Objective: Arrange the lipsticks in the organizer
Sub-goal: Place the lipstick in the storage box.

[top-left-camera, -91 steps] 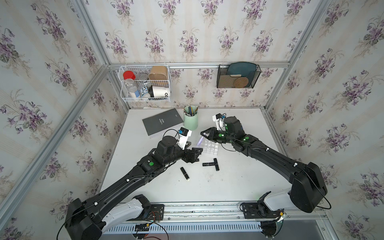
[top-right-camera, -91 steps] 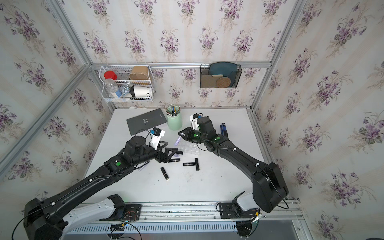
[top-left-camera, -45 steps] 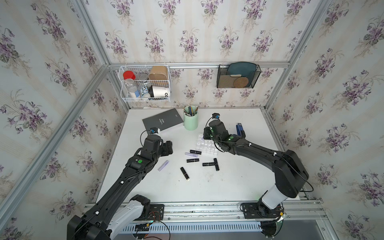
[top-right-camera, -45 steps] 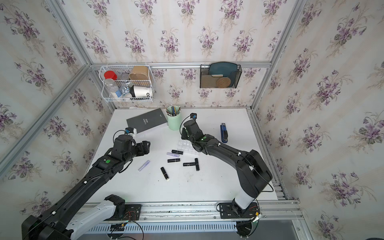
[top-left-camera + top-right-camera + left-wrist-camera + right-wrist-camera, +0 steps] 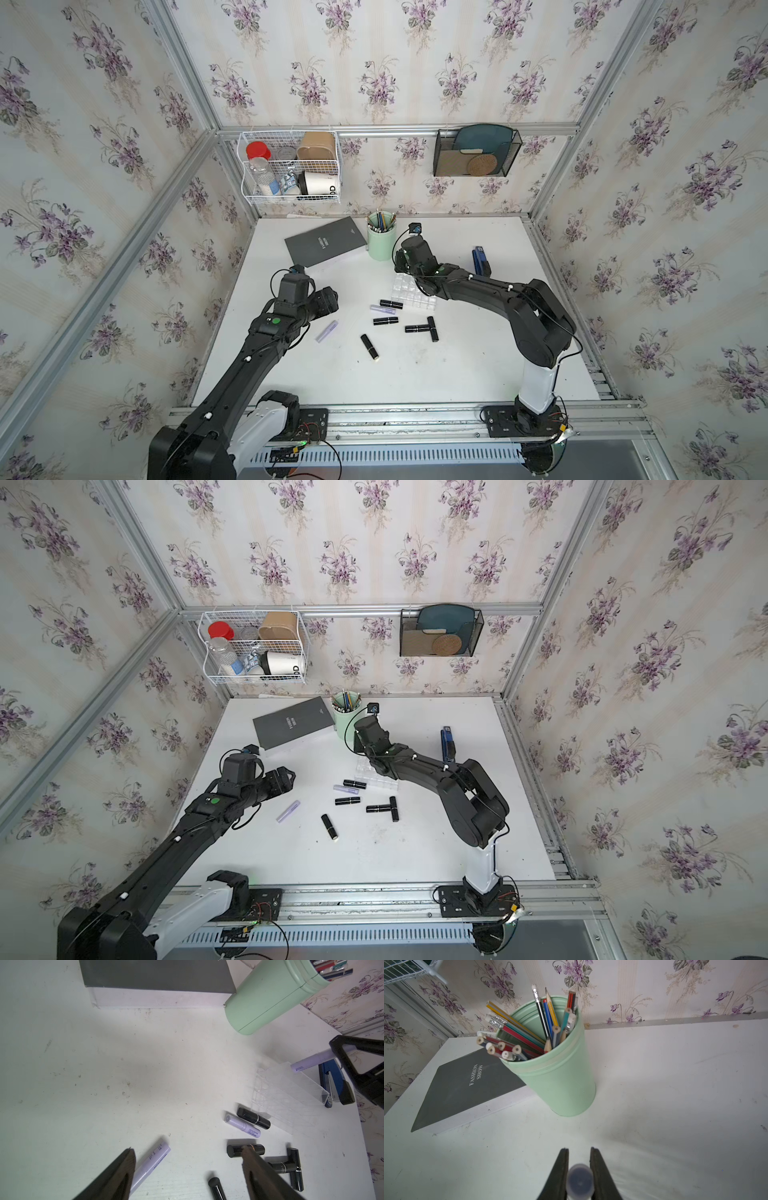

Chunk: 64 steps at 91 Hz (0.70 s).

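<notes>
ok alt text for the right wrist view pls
The right gripper is shut on a lilac lipstick seen end-on, above the white table. Ahead stands a mint-green cup of pencils, beside a grey book.

Mint pencil cup [image 5: 381,246] just beside grey book [image 5: 324,242]; blue stapler [image 5: 480,260] well apart.

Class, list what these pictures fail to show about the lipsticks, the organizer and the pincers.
- right pincer: both top views, jaws hidden under the right arm.
- organizer: both top views, some cells covered by that arm; contents unclear.
- held lilac lipstick: right wrist view, only a blurred cap; body cut off by the edge.
</notes>
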Tool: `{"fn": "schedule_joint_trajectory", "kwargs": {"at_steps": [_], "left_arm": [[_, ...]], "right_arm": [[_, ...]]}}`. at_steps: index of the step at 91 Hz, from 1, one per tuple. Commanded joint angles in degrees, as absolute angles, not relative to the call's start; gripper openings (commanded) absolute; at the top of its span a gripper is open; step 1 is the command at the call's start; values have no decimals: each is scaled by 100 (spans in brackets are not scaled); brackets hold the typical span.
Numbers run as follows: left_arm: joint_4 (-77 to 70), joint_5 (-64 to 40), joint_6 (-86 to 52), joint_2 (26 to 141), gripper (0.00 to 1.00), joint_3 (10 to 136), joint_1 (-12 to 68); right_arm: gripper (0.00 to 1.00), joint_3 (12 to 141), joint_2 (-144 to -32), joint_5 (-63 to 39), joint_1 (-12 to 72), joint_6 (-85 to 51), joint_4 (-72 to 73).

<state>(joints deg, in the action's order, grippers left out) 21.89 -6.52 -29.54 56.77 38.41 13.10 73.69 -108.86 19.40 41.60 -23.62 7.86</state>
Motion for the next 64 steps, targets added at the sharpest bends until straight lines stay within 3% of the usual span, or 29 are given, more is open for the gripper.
{"fn": "schedule_joint_trajectory", "kwargs": {"at_steps": [1,38,64], "left_arm": [[2028,-820,-2945,5702,84,3864,1276],[1991,-1063,-3037,5767,83,3858,1163],[2644,-572,-2913,5424,86,3891,1160]], "right_arm": [[10,7315,-10950,2050,4165,-2318,1006],[10,7144,-11092,2176,4237,-2311,1131],[45,7135,-10841,2146,4326,-2272,901]]}}
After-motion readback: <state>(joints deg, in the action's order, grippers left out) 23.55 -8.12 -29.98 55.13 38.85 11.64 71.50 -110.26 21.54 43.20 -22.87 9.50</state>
